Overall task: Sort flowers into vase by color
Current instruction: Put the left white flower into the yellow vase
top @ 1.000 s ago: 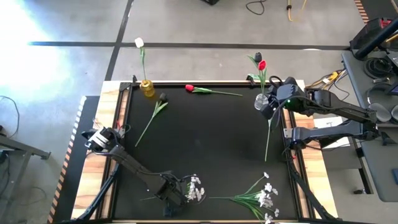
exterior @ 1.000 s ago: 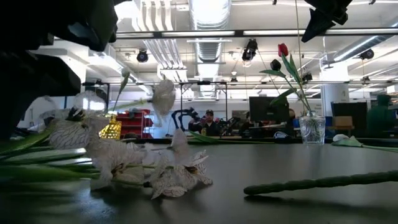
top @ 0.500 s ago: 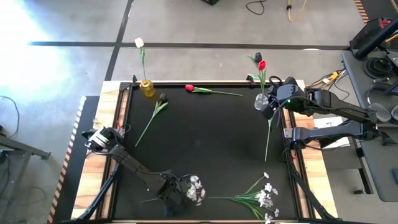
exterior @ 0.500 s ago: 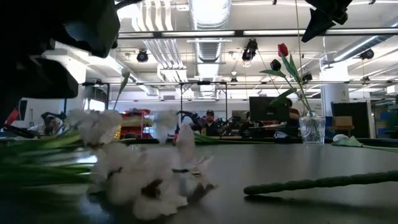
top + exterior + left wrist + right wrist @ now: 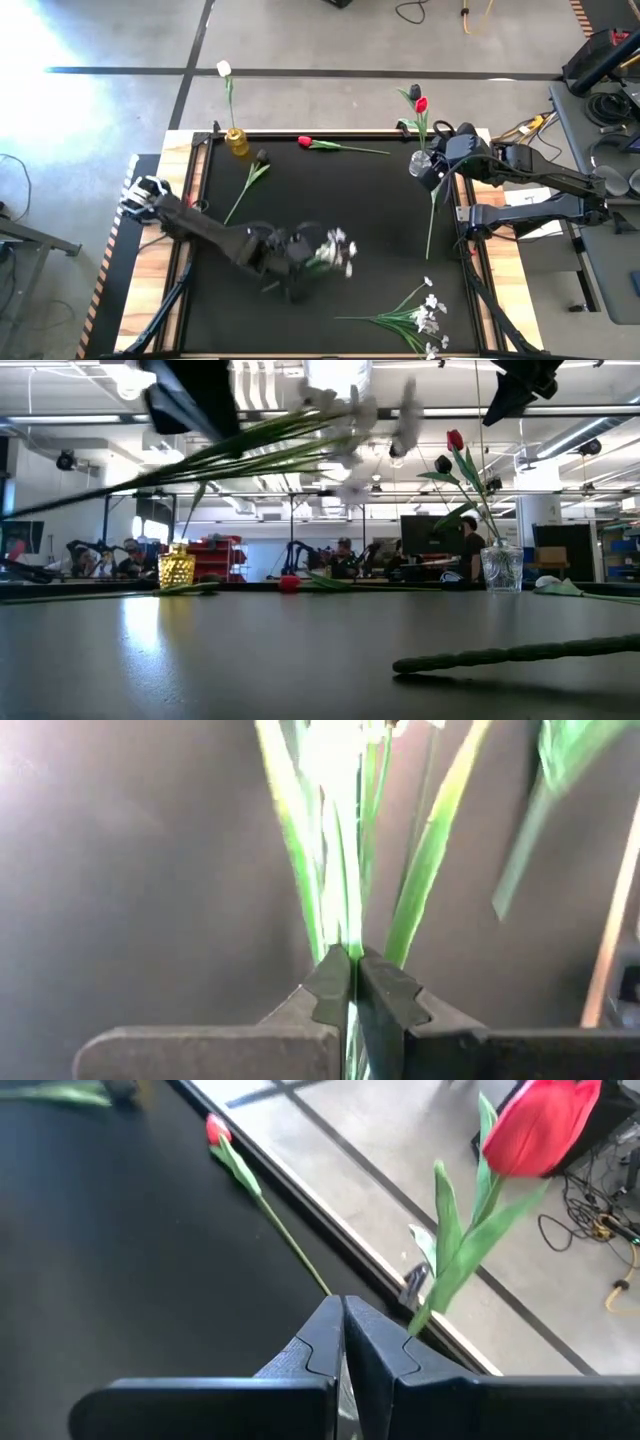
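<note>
A spray of tiny white blossoms [image 5: 337,250] on green stems hangs in the air over the table's middle, with my left gripper [image 5: 306,262] shut on its stems. In the low view the spray [image 5: 340,415] slants high above the tabletop. My right gripper [image 5: 437,172] is shut beside the clear vase [image 5: 420,162] at the far right, which holds a red tulip [image 5: 421,103] and a dark one [image 5: 414,92]. A thin stem [image 5: 431,225] runs from under it toward the near edge. A yellow vase [image 5: 237,142] holds a white tulip [image 5: 223,68]. My left gripper pinches the spray's bundle of green stems and leaves [image 5: 345,942] between its two fingers. The stems run on forward past the fingertips toward the table's right. The spray is lifted clear of the table and tilts, with its blossoms [image 5: 355,405] higher than its stem end. I cannot tell whether my right gripper touches the thin stem or the vase.
A dark tulip [image 5: 262,157] lies near the yellow vase, its stem pointing to the near left. A red tulip [image 5: 305,141] lies along the far edge. A second white spray [image 5: 420,318] lies at the near right, with its stem [image 5: 500,655] close to the low camera.
My left gripper has risen from the near edge and gone toward the table's middle and right, taking the white spray with it. The spray lay on the table near the front edge and now hangs clear of it, tilted.
</note>
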`<control>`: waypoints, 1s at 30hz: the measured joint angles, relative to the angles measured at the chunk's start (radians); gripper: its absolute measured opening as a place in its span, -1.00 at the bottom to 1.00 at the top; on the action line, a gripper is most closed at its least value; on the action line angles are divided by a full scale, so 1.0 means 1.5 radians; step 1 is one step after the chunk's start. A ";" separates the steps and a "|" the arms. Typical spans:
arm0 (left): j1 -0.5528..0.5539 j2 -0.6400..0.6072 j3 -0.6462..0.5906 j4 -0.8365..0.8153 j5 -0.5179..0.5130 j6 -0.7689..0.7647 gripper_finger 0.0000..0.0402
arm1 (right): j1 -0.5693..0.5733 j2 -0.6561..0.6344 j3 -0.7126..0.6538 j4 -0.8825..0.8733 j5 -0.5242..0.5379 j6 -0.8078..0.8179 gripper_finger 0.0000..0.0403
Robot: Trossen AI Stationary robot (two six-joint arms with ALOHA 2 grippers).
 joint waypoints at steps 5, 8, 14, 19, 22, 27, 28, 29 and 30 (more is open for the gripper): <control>0.096 -0.064 -0.060 0.082 -0.014 0.067 -1.00 | 0.000 -0.005 0.000 0.040 -0.001 -0.021 -0.95; 0.156 -0.108 -0.114 0.180 -0.013 0.095 -1.00 | 0.000 -0.009 0.001 0.055 -0.001 -0.030 -0.95; 0.265 -0.185 -0.193 0.361 -0.064 0.176 -1.00 | 0.000 -0.017 0.001 0.079 -0.019 -0.035 -0.95; 0.360 -0.236 -0.233 0.483 -0.092 0.260 -1.00 | 0.000 -0.017 0.001 0.093 -0.015 -0.035 -0.95; 0.414 -0.265 -0.246 0.486 -0.117 0.307 -1.00 | 0.000 -0.017 0.001 0.118 -0.013 -0.038 -0.95; 0.491 -0.330 -0.280 0.495 -0.165 0.396 -1.00 | 0.000 -0.014 0.001 0.156 0.011 -0.040 -0.95; 0.506 -0.345 -0.292 0.498 -0.169 0.403 -1.00 | 0.000 -0.012 0.001 0.161 0.022 -0.040 -0.95; 0.521 -0.362 -0.306 0.505 -0.172 0.405 -1.00 | 0.000 -0.012 0.001 0.166 0.025 -0.040 -0.95; 0.534 -0.380 -0.324 0.516 -0.180 0.407 -1.00 | -0.001 -0.011 0.000 0.171 0.025 -0.040 -0.95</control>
